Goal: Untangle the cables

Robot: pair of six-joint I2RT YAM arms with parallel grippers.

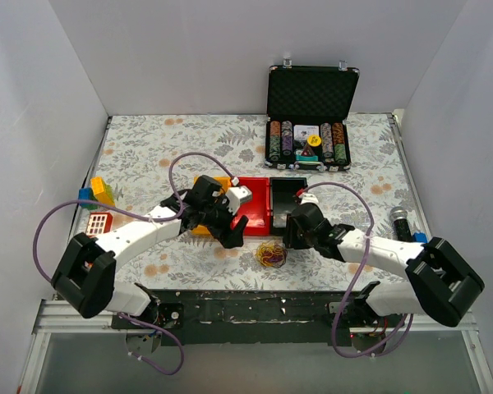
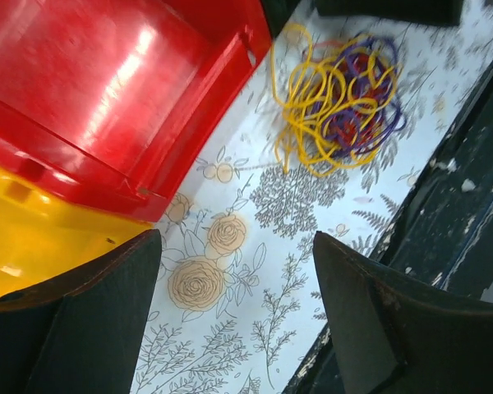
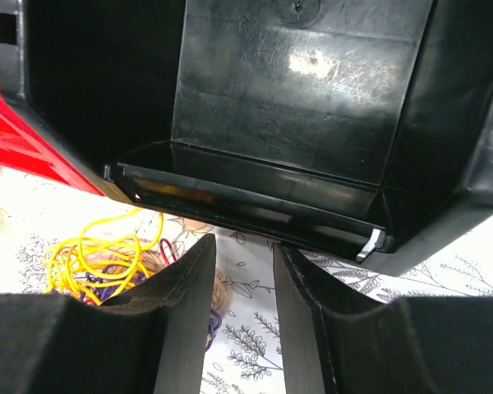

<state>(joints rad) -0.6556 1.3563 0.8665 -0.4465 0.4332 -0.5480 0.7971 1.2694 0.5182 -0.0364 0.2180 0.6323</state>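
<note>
The cables (image 1: pixel 270 254) are a small tangled clump of yellow, red and dark purple wires on the floral table, just in front of the red bin (image 1: pixel 251 215). My left gripper (image 1: pixel 233 240) is left of the clump and apart from it. In the left wrist view it (image 2: pixel 237 246) is wide open and empty, with the cables (image 2: pixel 337 98) ahead. My right gripper (image 1: pixel 289 233) is right of the clump, in front of the black bin (image 1: pixel 285 201). In the right wrist view it (image 3: pixel 244 246) is narrowly open and empty, and the cables (image 3: pixel 90 258) lie left of its left finger.
A yellow bin (image 2: pixel 33 238) adjoins the red bin (image 2: pixel 107 90). The black bin's front wall (image 3: pixel 255 201) is close ahead of the right fingers. An open case of poker chips (image 1: pixel 311 131) stands at the back. Toy blocks (image 1: pixel 99 197) lie far left, a microphone (image 1: pixel 401 220) far right.
</note>
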